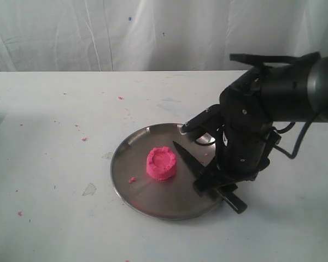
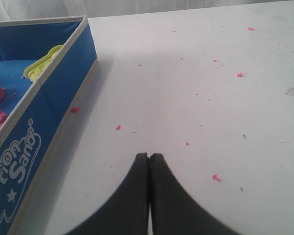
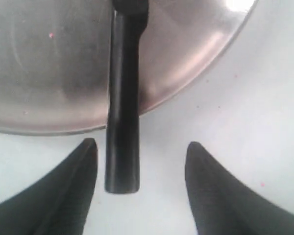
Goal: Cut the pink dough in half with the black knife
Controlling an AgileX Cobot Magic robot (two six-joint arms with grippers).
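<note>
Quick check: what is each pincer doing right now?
Left pincer: closed, holding nothing.
Right pincer: open, either side of the knife handle, not gripping.

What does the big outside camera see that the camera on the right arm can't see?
Only the exterior view shows the bright pink round dough puck, whole and uncut, and the slim black knife's pointed blade. Only the right wrist view shows the open right gripper with its fingers either side of the knife handle, not touching it. Both show the round steel plate on the white table.
</note>
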